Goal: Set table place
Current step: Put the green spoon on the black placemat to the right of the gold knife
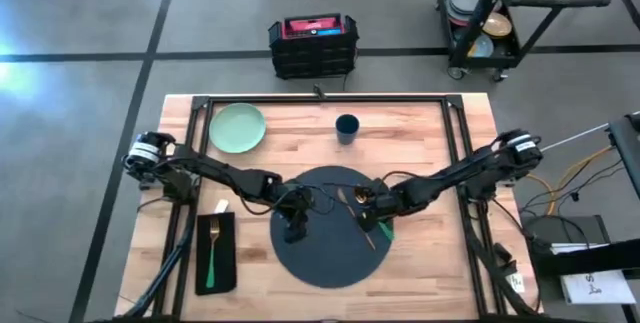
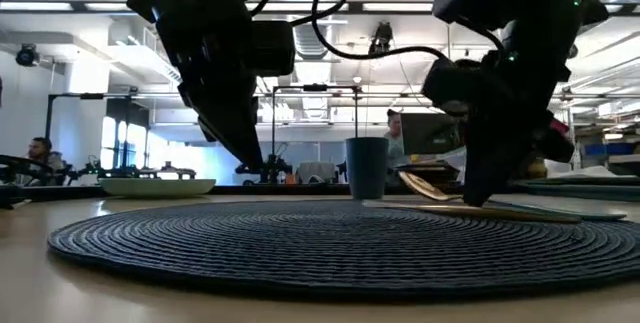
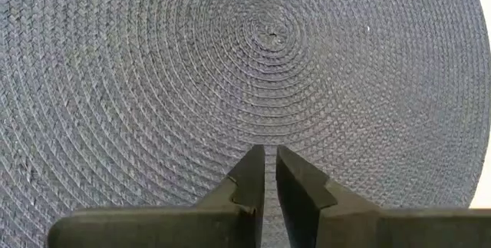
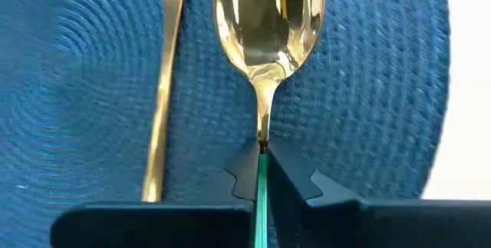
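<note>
While the right end effector (image 4: pixel 261 173) clamps the green handle of the gold spoon (image 4: pixel 268 25), it holds the bowl just above the right part of the dark grey placemat (image 1: pixel 330 225), with a second gold piece, apparently a knife (image 4: pixel 163 87), lying on the mat just beside it. In the low view the spoon (image 2: pixel 425 185) is tilted, its bowl raised off the weave while the handle end sits low at the fingers. The left end effector (image 3: pixel 268 194) stands over the mat's left part with its fingers nearly together and nothing between them, pointing down at bare weave.

Farther out, the black napkin (image 1: pixel 215 253) lies on the counter (image 1: pixel 430 263) left of the mat, well apart from it, and the fork (image 1: pixel 213 248) rests on top of it. The pale green plate (image 1: pixel 238 127) sits near the far left corner of the counter, not on the mat, and the small dark blue cup (image 1: pixel 347 128) stands beyond the mat's far edge.

By my reading the setting is roughly halfway. Mat, napkin and fork look placed; the cup may already be where it belongs. The spoon is mid-placement and the knife's spot looks provisional. The plate is the clear remaining job, since it belongs in the mat's centre, which would probably require moving the cutlery clear to the right.
</note>
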Controlling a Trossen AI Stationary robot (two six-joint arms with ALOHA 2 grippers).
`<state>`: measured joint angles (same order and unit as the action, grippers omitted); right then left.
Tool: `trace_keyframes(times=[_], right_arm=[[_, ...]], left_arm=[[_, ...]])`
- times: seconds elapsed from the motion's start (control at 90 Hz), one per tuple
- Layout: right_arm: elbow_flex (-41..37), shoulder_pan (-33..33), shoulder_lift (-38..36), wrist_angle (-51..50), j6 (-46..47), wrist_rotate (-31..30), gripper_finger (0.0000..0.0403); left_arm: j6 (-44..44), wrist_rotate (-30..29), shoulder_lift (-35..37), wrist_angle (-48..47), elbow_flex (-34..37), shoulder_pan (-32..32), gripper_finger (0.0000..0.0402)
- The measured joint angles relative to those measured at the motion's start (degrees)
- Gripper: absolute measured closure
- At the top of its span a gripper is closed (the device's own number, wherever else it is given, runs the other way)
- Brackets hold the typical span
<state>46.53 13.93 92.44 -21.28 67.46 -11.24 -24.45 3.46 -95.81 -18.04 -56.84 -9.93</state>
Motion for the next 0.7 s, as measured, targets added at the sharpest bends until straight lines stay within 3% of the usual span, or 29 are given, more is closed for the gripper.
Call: trace_keyframes(times=[0.422,0.7], right_arm=[[0.7,-1.3,-0.4,0.9,-0.8,-0.8,0.0402],[0.7,-1.3,-0.5,1.1,-1.0,-0.8,0.0373]], left_arm=[[0.0,0.0,0.0,0.0,0.0,0.0,0.0381],[0.0,0.0,0.0,0.0,0.0,0.0,0.0381]])
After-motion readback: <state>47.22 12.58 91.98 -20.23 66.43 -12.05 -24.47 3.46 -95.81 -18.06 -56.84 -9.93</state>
